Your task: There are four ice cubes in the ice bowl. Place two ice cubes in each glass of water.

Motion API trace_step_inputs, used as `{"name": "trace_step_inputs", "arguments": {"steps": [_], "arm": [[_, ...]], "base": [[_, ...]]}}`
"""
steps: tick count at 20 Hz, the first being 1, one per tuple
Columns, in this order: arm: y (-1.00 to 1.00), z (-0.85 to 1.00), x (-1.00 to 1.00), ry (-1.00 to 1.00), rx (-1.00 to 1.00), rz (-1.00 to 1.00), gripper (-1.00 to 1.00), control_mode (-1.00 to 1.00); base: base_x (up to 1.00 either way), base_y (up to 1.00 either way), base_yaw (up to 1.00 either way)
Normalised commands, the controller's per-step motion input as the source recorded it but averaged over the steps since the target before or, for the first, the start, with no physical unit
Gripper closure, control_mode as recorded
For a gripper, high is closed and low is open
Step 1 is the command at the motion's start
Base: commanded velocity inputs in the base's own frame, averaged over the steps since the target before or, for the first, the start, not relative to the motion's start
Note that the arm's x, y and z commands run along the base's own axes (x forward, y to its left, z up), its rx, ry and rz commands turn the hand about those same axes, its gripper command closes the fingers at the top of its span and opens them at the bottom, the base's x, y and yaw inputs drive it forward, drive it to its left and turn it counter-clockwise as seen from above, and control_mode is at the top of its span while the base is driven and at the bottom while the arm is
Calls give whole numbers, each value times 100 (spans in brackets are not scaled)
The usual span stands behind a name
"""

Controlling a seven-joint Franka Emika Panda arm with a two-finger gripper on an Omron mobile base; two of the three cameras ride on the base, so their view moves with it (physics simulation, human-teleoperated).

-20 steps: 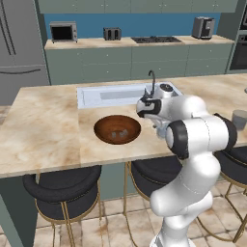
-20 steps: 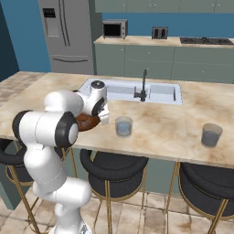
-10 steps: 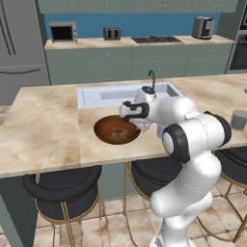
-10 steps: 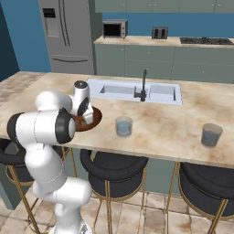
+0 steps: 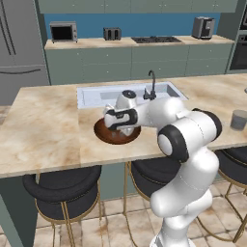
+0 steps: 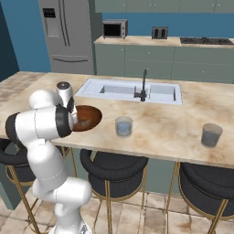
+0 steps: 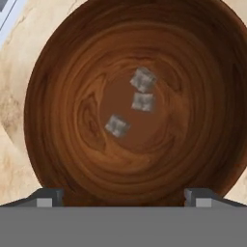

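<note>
A: What's changed in the last second?

B: The white arm has swung away from the sink side and its gripper [image 7: 123,195] now hangs directly over the wide, shallow, reddish-brown wooden bowl [image 5: 103,136]. A second ago the hand was off toward the bowl's 3 o'clock side in the left base view; now it covers the bowl's middle there.

A: Is it holding anything?

B: No. The two small dark finger tips [image 7: 47,197] stand as wide apart as they go, at the bottom of the hand view, with nothing between them.

A: And the ice?

B: In the hand view I count three tiny greyish translucent ice cubes [image 7: 143,101] on the bowl's dark floor. Two sit almost touching near the centre, one toward 12 o'clock of the other; the third lies apart at about 8 o'clock from them. I can't find a fourth cube in the bowl.

A: The glasses?

B: In the right base view, the nearer short clear tumbler [image 6: 123,126] stands on the counter at the bowl's 3 o'clock; the second tumbler [image 6: 211,135] is well apart, further along the same way. Whether either holds ice is too small to tell.

A: So where are we?

B: I'd judge it lined up for a pick, descent not yet made.
</note>
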Motion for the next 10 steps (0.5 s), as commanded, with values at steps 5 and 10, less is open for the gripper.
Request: {"name": "trace_step_inputs", "arguments": {"steps": [5, 10], "arm": [[-1, -12, 0, 3, 0, -11, -100, -100], [-13, -5, 13, 3, 1, -12, -100, -100]], "base": [[0, 0, 0], [0, 0, 0]]}}
